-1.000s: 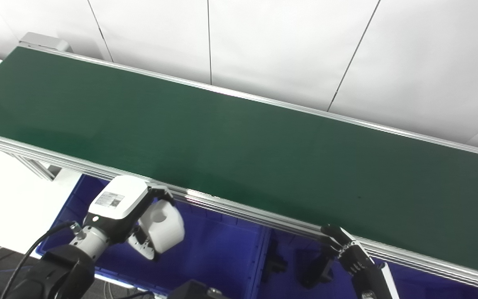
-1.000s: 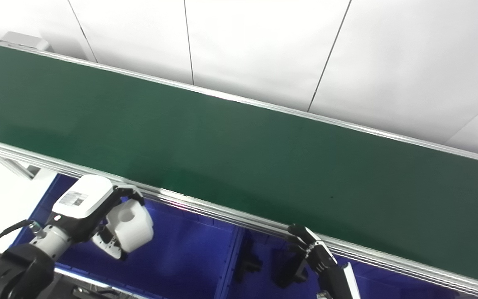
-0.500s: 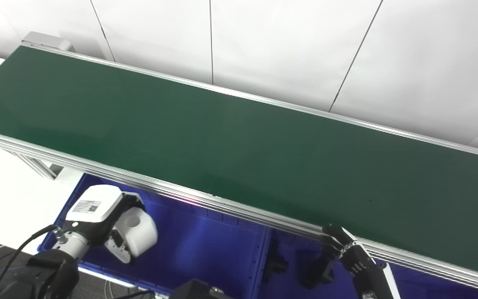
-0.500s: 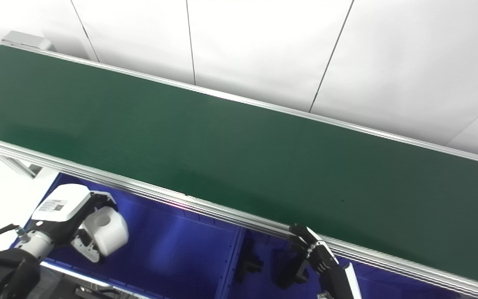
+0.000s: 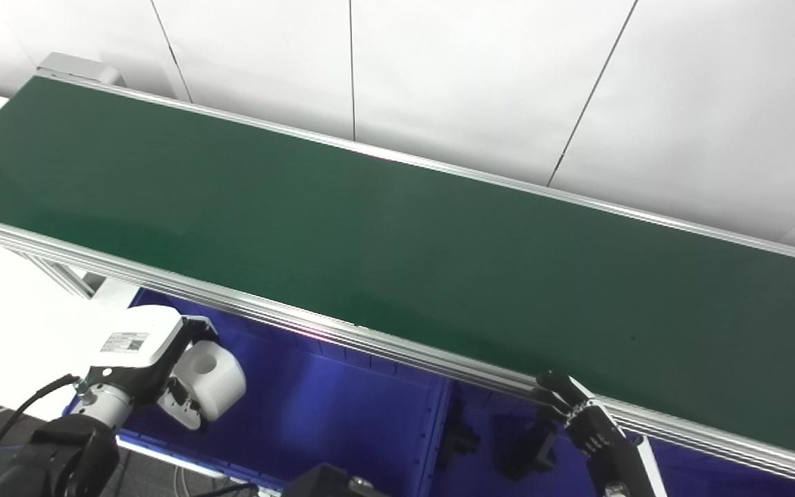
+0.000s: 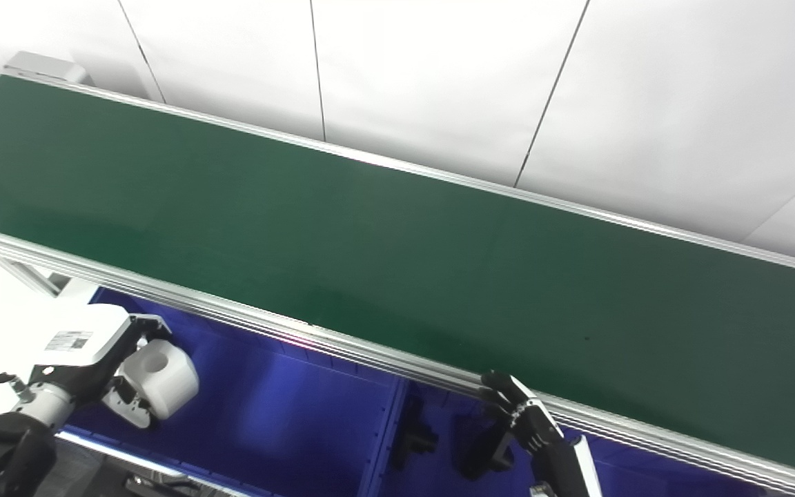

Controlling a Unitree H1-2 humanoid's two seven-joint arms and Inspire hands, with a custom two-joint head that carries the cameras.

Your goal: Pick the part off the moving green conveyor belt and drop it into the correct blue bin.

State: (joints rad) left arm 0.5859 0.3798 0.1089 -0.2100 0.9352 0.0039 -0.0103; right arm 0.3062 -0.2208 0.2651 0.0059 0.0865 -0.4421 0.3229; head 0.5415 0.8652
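Observation:
My left hand (image 5: 163,366) is shut on a white cylindrical part (image 5: 212,378) with a round hole in its top. It hangs over the left end of the left blue bin (image 5: 328,421), below the belt's near rail. The green conveyor belt (image 5: 370,235) carries nothing in view. My right hand (image 5: 573,414) sits low at the right, just under the rail, over the right blue bin (image 5: 480,455); its dark fingers are loosely curled and hold nothing.
Black parts (image 5: 459,436) lie in the right bin beside the divider. The aluminium rail (image 5: 384,345) runs along the belt's near edge above both bins. A white table surface (image 5: 4,324) lies to the left. White wall panels stand behind the belt.
My left hand has carried the white part down and to the left, away from the belt rail toward the left bin's left end. The right hand has stayed put.

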